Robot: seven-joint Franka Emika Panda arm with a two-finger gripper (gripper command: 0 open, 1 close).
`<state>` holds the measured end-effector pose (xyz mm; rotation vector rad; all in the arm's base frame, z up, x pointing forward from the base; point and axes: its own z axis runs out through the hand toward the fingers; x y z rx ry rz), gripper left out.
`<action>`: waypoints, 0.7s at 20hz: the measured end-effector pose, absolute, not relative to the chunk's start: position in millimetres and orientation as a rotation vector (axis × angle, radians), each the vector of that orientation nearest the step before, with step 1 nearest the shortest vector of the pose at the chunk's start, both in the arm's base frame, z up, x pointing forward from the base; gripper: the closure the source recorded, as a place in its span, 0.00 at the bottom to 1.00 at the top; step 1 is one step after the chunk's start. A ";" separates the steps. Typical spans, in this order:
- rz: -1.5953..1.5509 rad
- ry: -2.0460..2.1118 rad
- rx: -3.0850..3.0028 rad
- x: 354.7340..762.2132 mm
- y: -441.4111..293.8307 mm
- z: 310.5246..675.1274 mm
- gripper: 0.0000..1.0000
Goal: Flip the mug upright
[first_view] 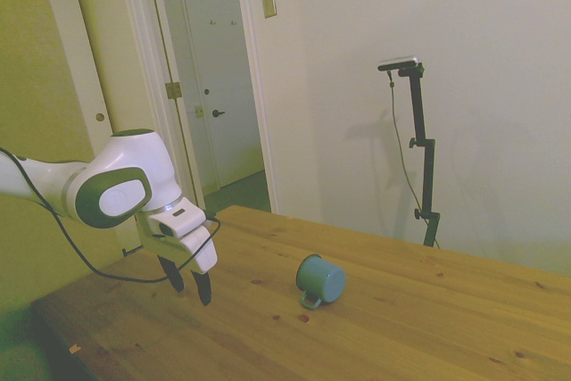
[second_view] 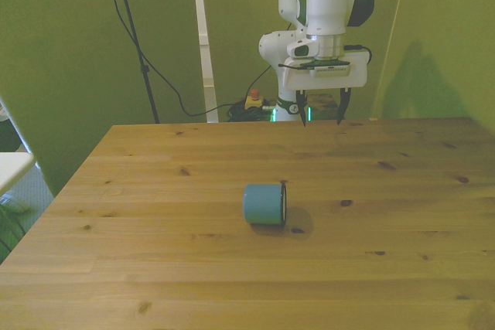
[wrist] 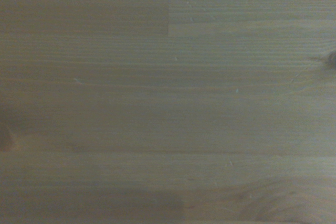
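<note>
Writing: no brand, label or lettering can be read on the mug, the gripper or the arm in any view.
Table (second_view: 155,268): wooden planks laid side by side, warm honey colour, straight grain with dark knots scattered over it; the wrist view shows only a close patch of these boards (wrist: 168,103), soft in focus, with a butt joint between two planks and a knot at one edge.
Mug (second_view: 264,204): teal-blue, smooth and slightly glossy, a short cylinder lying on its side near the middle of the table; in the front view its dark rim points to the front view's right. In the side view its mouth faces away from the camera, and the thin loop handle (first_view: 309,300) sits low, against the wood.
Gripper (second_view: 324,106): white housing with two dark, tapering fingers pointing down; they stand spread wide apart with nothing between them, above the table's far edge and well apart from the mug.
Arm (first_view: 116,186): white rounded shells with a dark oval panel at the joint, a black cable trailing beneath.
</note>
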<state>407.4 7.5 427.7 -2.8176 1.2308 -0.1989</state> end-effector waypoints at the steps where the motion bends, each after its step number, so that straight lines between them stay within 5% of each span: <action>1: -0.199 1.228 -2.818 407.9 7.4 427.9 0.00; 14: -0.372 1.343 -2.773 535.4 -35.0 463.2 0.00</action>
